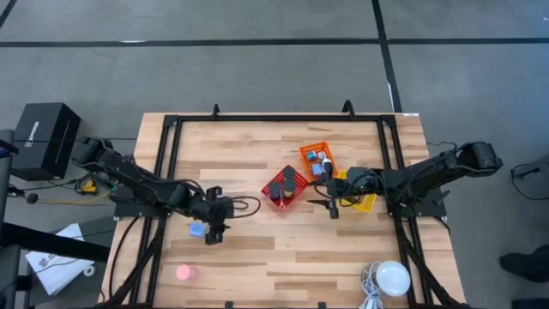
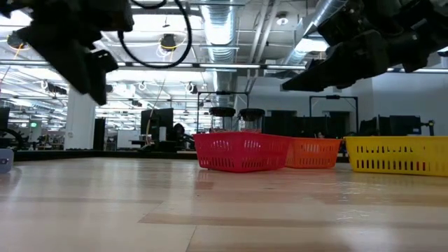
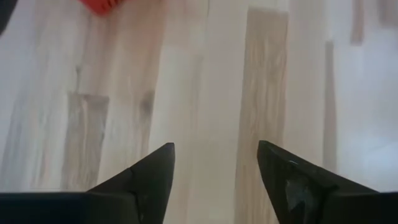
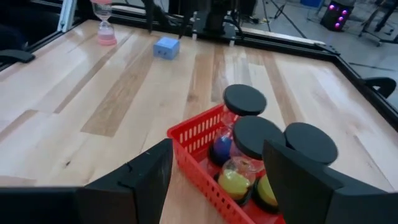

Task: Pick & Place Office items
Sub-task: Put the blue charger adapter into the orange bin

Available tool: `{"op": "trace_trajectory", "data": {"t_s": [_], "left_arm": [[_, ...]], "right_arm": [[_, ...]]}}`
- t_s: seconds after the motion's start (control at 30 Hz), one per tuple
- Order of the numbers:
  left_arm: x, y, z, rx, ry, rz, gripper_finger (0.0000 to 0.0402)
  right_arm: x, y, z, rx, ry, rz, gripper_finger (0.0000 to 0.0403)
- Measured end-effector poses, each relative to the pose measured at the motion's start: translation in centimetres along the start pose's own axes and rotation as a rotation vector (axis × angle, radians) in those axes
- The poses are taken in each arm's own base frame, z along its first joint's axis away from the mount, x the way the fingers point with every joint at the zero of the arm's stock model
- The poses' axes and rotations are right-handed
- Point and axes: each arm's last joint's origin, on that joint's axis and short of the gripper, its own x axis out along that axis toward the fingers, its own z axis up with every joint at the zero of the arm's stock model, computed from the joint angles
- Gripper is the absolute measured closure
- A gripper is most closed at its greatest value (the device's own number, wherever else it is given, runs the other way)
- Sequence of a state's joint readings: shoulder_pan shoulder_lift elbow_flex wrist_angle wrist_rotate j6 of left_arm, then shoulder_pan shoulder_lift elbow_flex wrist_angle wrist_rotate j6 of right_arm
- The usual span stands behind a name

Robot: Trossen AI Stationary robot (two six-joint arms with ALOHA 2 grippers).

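A blue block (image 1: pixel 197 229) lies on the bench (image 1: pixel 257 154) just beside the left tool (image 1: pixel 215 232), whose fingers stand apart over bare wood; black-capped hourglasses (image 4: pixel 249 149) fill the red basket (image 1: pixel 283 189), the right tool (image 1: pixel 333 209) near it, spread, empty

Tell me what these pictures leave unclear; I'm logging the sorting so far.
- Orange basket: high view, contents too small to name.
- Yellow basket: high view, right gripper and arm cover it.
- Red basket: low view, mesh wall hides the hourglass bases.
- Blue block: high view, partly under left gripper.
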State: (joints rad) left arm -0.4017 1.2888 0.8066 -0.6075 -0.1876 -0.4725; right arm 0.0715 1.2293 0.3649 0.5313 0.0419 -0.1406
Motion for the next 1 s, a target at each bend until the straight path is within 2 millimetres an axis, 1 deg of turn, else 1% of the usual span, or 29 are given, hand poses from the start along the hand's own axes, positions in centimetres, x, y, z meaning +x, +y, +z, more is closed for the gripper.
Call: {"op": "trace_trajectory", "data": {"t_s": [0.1, 0.2, 0.27, 0.37, 0.47, 0.57, 0.73, 0.83, 1.0], "left_arm": [[0.7, -0.4, -0.5, 0.060, 0.052, 0.015, 0.0162], [1.5, -1.0, -1.3, 0.162, 0.128, 0.035, 0.0152], [2.1, -1.2, -1.9, 0.220, 0.188, 0.053, 0.0151], [2.8, -1.6, -2.8, 0.250, 0.287, 0.042, 0.0153], [3.2, -2.0, -3.3, 0.212, 0.338, 0.014, 0.0157], [3.1, -2.3, -3.5, 0.178, 0.363, -0.018, 0.0160], [2.8, -1.9, -4.2, 0.181, 0.437, 0.035, 0.0155], [2.8, -1.7, -4.4, 0.182, 0.444, 0.053, 0.0149], [3.2, -1.3, -5.3, 0.121, 0.479, 0.073, 0.0135]], "right_arm": [[0.0, 0.0, 0.0, 0.002, 0.000, 0.000, 0.0163], [0.0, 0.0, 0.0, 0.002, -0.001, 0.000, 0.0163], [0.0, 0.0, 0.0, 0.003, -0.001, 0.000, 0.0163], [0.0, 0.0, 0.0, 0.012, -0.001, 0.000, 0.0163], [0.0, 0.0, 0.0, 0.011, -0.001, 0.000, 0.0163], [0.0, 0.0, 0.0, 0.011, 0.000, 0.000, 0.0163], [0.0, 0.0, 0.0, 0.011, 0.000, 0.000, 0.0163], [0.0, 0.0, 0.0, 0.011, 0.000, 0.001, 0.0163], [0.0, 0.0, 0.0, 0.011, 0.000, 0.001, 0.0163]]}}
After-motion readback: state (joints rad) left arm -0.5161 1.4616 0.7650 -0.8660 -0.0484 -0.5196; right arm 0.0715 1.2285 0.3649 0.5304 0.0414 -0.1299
